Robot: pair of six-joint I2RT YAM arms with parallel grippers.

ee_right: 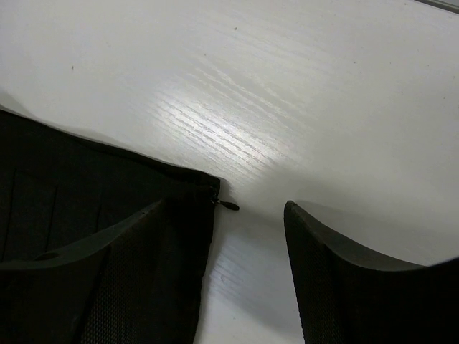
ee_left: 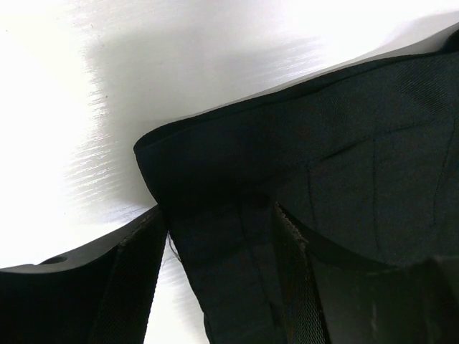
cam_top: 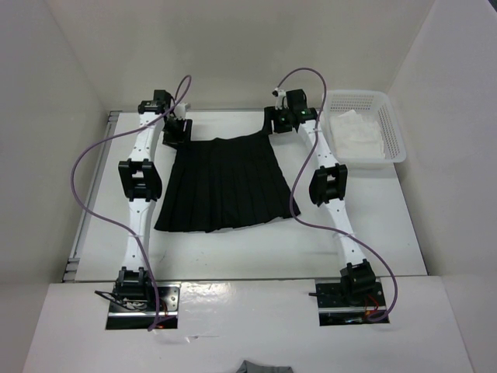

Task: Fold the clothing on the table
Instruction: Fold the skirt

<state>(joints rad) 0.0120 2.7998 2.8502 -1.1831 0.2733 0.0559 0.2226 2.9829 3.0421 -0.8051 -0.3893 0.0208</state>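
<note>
One black skirt lies flat in the middle of the bench, with its waistband on the far side. One basket holding one white cloth stands far right. Two arms reach forward. The left pincer stands wide around the left waistband corner, and the right pincer stands wide at the right corner.

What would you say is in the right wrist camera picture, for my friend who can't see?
The right gripper hangs open over one corner of the black skirt, one finger above the fabric and the other above the bare white table. A small zipper pull pokes out at the corner.
</note>
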